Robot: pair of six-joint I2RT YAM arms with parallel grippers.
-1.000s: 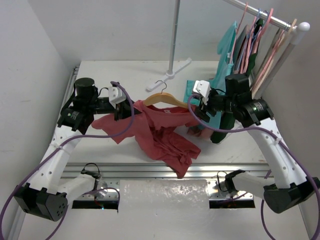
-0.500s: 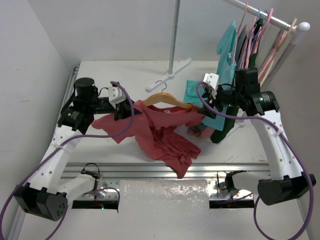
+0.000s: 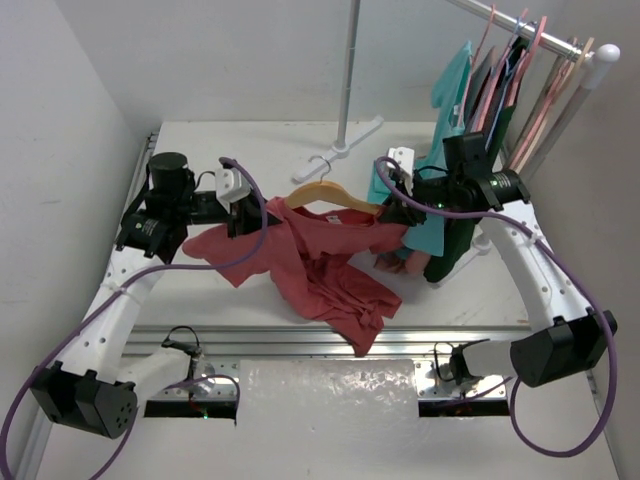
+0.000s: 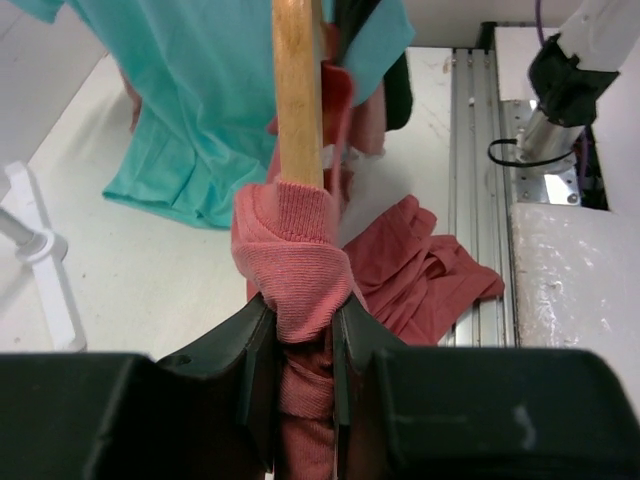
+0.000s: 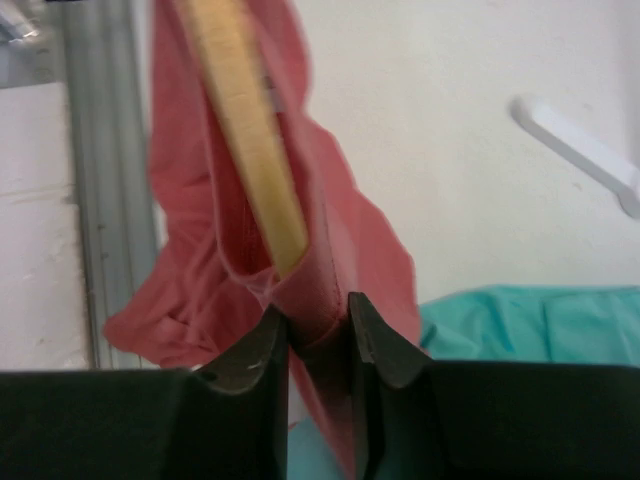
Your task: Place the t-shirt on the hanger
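Observation:
The coral-red t-shirt (image 3: pixel 320 262) lies bunched on the table, draped over the wooden hanger (image 3: pixel 325 196), whose silver hook (image 3: pixel 318 168) points toward the back. My left gripper (image 3: pixel 248 216) is shut on shirt fabric wrapped over the hanger's left end. In the left wrist view the fabric (image 4: pixel 290 250) fills my left gripper (image 4: pixel 300 335), and the wooden arm (image 4: pixel 298 90) runs straight ahead. My right gripper (image 3: pixel 392 205) is at the hanger's right end. In the right wrist view my right gripper (image 5: pixel 318 330) is shut on a fold of the shirt (image 5: pixel 335 260) just below the hanger tip (image 5: pixel 255 150).
A teal shirt (image 3: pixel 452 100) and a dark green garment (image 3: pixel 450 245) hang with pink hangers (image 3: pixel 495 80) from the rail at the back right, close behind my right arm. The rack's pole (image 3: pixel 350 70) and white foot (image 3: pixel 345 148) stand behind the hanger. A metal rail (image 3: pixel 330 340) edges the table's front.
My right gripper swung left from the hanging clothes to the hanger's right end and closed on the t-shirt. The left gripper kept its grip and place.

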